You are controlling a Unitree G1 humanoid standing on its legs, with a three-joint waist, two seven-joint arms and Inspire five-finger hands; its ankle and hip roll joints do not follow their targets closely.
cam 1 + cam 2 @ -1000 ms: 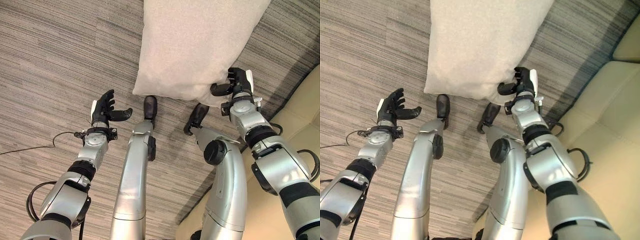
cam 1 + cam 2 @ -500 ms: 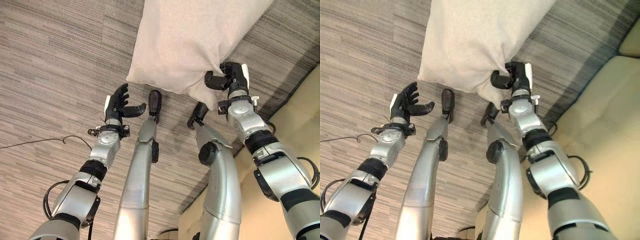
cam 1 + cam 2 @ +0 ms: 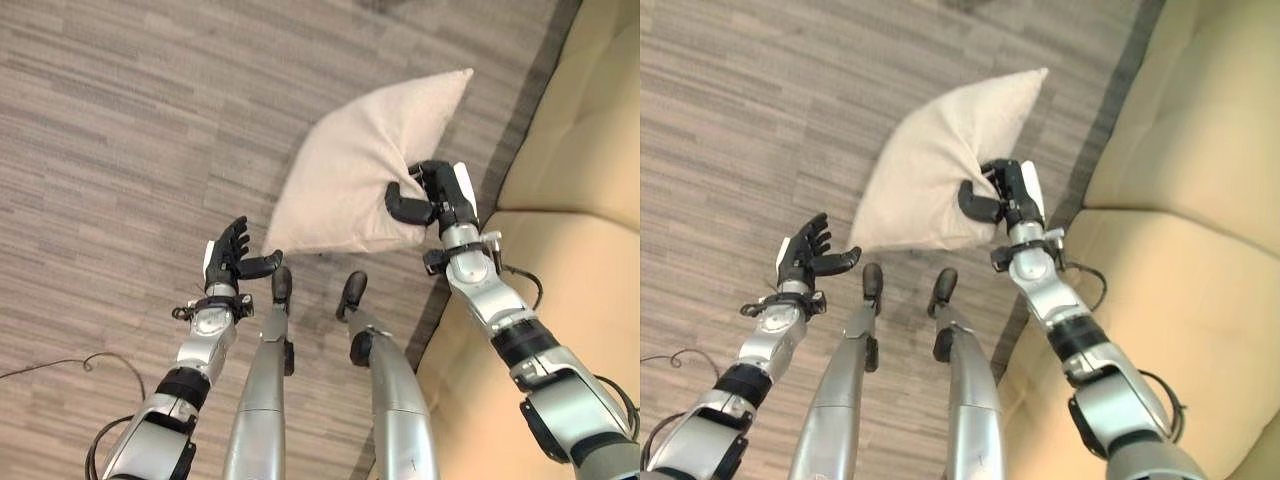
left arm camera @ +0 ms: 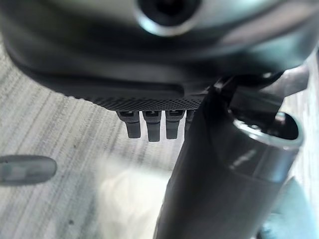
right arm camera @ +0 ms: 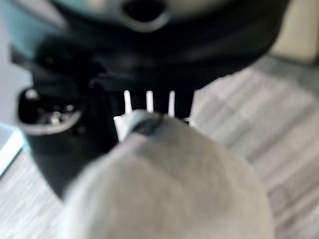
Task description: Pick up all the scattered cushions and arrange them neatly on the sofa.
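A beige cushion (image 3: pixel 360 180) hangs above the grey striped carpet, held by one lower corner. My right hand (image 3: pixel 432 196) is shut on that corner, fingers and thumb curled into the cloth; the right wrist view shows the cushion (image 5: pixel 164 184) bulging just past the fingers. My left hand (image 3: pixel 228 262) hovers open and empty to the left of the cushion's lower left corner, close to it but apart. The cream sofa (image 3: pixel 580 210) lies along the right side, its seat cushion just right of my right arm.
Grey striped carpet (image 3: pixel 130 130) covers the floor on the left and at the top. A dark strip of floor (image 3: pixel 520 110) runs along the sofa's front edge.
The camera view has shifted, showing more of the sofa. The cushion now hangs off the floor from my right hand. My left hand has come nearer to the cushion's lower left corner.
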